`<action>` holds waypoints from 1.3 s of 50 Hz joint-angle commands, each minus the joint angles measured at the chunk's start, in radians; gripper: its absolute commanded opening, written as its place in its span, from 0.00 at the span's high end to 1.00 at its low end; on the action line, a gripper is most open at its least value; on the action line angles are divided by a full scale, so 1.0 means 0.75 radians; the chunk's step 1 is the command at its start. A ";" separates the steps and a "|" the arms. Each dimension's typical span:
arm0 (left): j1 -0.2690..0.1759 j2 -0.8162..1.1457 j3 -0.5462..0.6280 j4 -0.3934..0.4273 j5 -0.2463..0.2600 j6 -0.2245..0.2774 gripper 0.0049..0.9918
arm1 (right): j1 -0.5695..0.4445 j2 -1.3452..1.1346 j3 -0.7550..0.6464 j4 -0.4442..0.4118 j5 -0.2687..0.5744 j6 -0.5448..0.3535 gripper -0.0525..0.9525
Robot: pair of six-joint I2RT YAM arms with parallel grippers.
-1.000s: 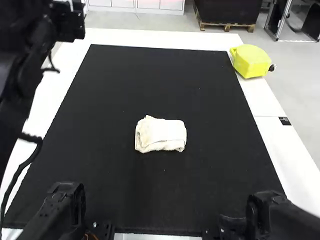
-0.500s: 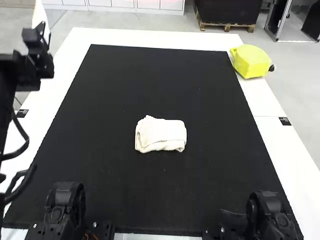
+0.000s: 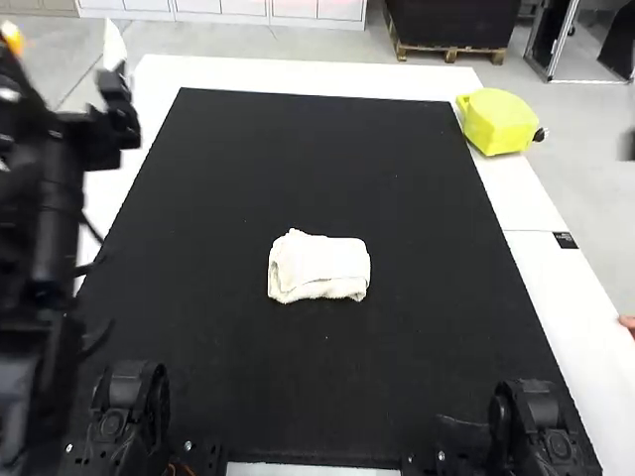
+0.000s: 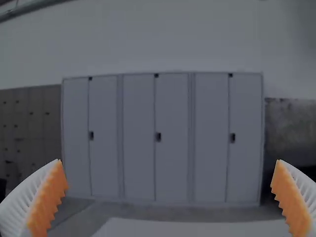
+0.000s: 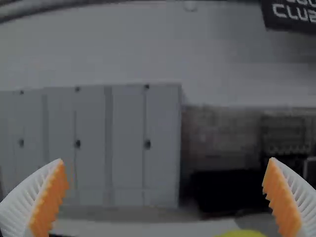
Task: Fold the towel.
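White table (image 3: 575, 317): yellow object (image 3: 498, 121), black mat (image 3: 308, 159) with folded towel (image 3: 319, 266); left pincer (image 3: 62, 28) and right pincer (image 5: 166, 160) wide.

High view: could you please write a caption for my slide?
Folded towel on a black mat; yellow object beside the mat's far right corner.

Looks bright and evenly lit in the high view, nearly glaring along the white table (image 3: 298, 74), sinking to deep black on the mat (image 3: 298, 159). Blurs across the left arm (image 3: 52, 228). Turns dim and murky in both wrist views, smearing the cabinets (image 5: 128, 148) in the right one.
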 commanded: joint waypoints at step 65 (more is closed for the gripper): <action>-0.002 -0.007 -0.725 0.159 -0.217 -0.078 0.02 | 0.056 -0.008 -1.188 0.580 0.221 0.094 0.04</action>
